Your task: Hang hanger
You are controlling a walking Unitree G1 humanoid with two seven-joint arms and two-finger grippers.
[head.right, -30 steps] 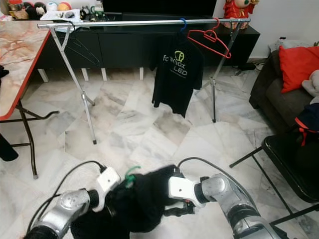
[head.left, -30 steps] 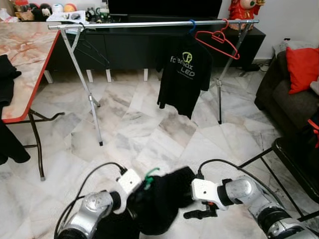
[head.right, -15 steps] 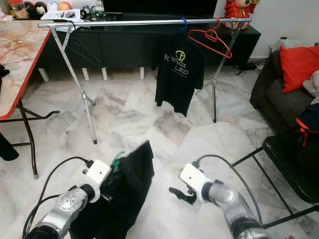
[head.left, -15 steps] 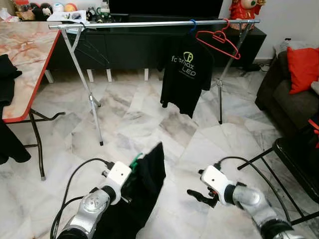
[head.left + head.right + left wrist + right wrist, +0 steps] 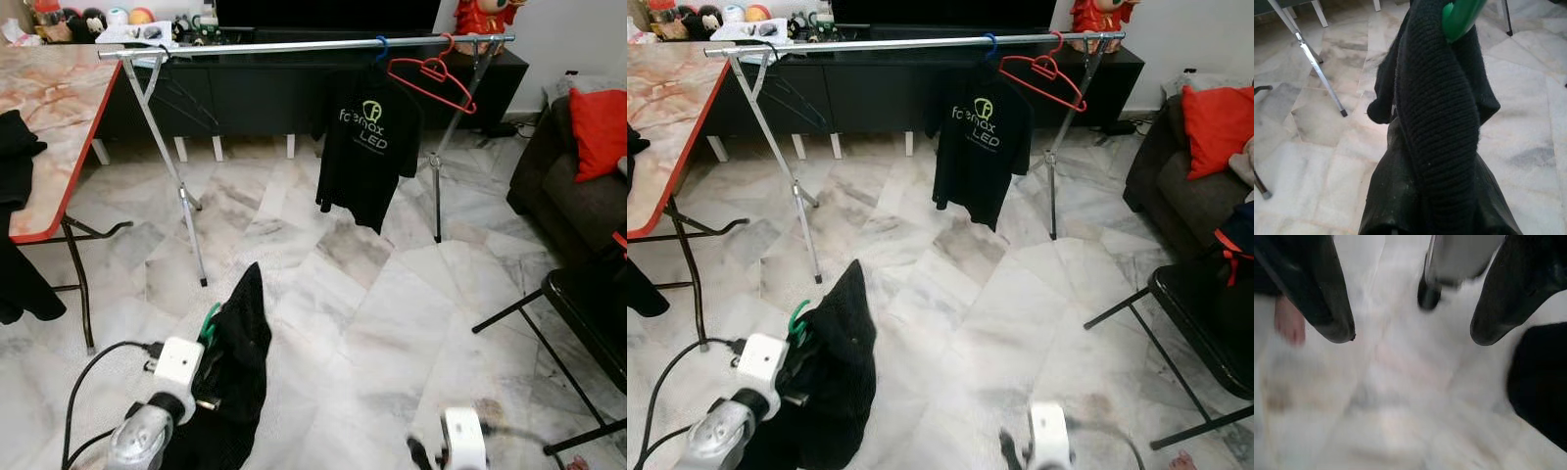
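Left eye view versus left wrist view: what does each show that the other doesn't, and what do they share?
Left eye view alone: the clothes rail with a black T-shirt and red hanger, the marble table, and the left hand low beside the black garment. Left wrist view alone: its ribbed knit edge close up. Both: that garment, the green hanger hook, a rack leg, marble floor.
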